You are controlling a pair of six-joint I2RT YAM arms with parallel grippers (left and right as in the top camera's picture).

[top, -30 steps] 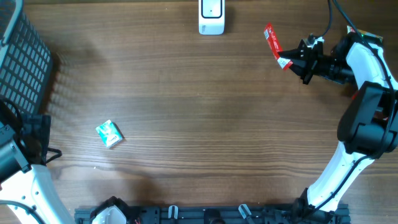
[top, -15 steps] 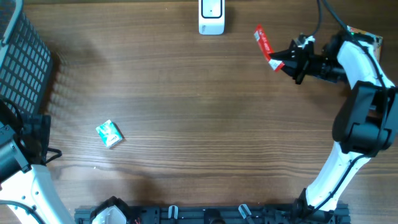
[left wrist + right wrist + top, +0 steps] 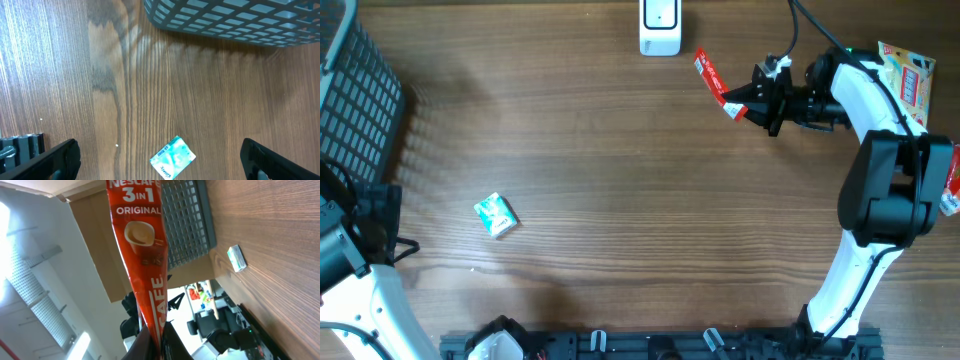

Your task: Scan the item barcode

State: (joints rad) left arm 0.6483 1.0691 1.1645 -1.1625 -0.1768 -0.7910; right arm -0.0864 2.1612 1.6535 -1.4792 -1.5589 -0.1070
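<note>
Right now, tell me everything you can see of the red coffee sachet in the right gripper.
The sachet is a long, narrow stick pack of glossy red film, printed in white with Nescafe 3 in 1 Original and a coffee cup picture. It looks sealed and slightly creased. The right gripper is shut on one end, holding it off the table, its free end pointing toward the white scanner at the far edge without touching it. No readable barcode shows.

Cut off by the overhead's top edge: white scanner (image 3: 660,28). Cropped at its left edge: grey basket (image 3: 360,90). Showing beside the right gripper (image 3: 156,341): lower end of the Nescafé 3-in-1 stick (image 3: 145,255). Too small to read overhead: print on the green packet (image 3: 495,214).
</note>
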